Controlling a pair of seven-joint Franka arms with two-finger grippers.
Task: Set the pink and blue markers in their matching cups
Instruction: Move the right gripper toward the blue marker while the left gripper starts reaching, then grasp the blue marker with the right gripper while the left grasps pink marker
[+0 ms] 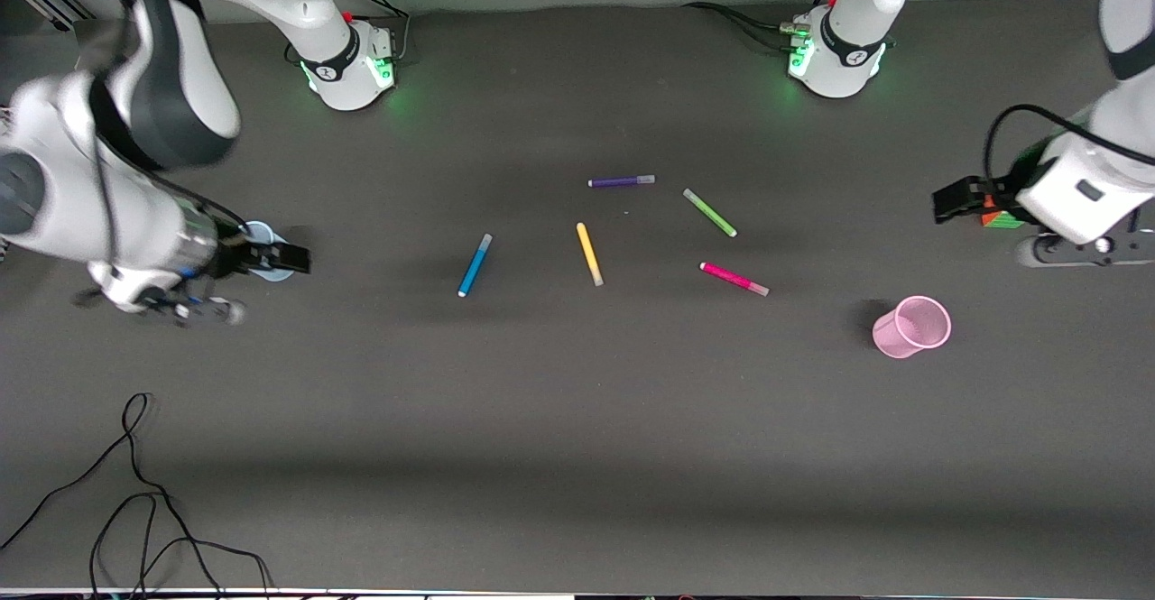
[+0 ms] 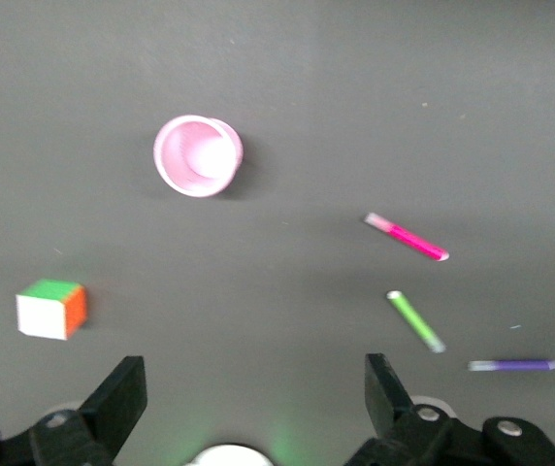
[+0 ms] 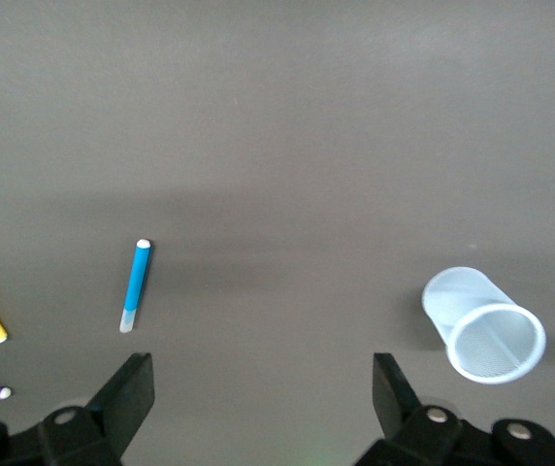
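The blue marker [image 1: 475, 264] lies on the table toward the right arm's end; it also shows in the right wrist view [image 3: 136, 285]. The pink marker [image 1: 734, 279] lies toward the left arm's end and shows in the left wrist view [image 2: 407, 237]. The pink cup [image 1: 911, 327] stands mouth up beside it, also in the left wrist view [image 2: 198, 155]. The light blue cup [image 1: 259, 231] is partly hidden under my right gripper [image 1: 291, 259] and shows whole in the right wrist view [image 3: 486, 325]. My right gripper [image 3: 261, 388] is open and empty. My left gripper [image 1: 949, 203] [image 2: 256, 388] is open and empty in the air.
A purple marker [image 1: 621, 181], a green marker [image 1: 709, 213] and a yellow marker [image 1: 589, 254] lie mid-table between the blue and pink ones. A colour cube [image 1: 1002, 218] sits under the left gripper. Black cables [image 1: 135, 492] trail at the table's near edge.
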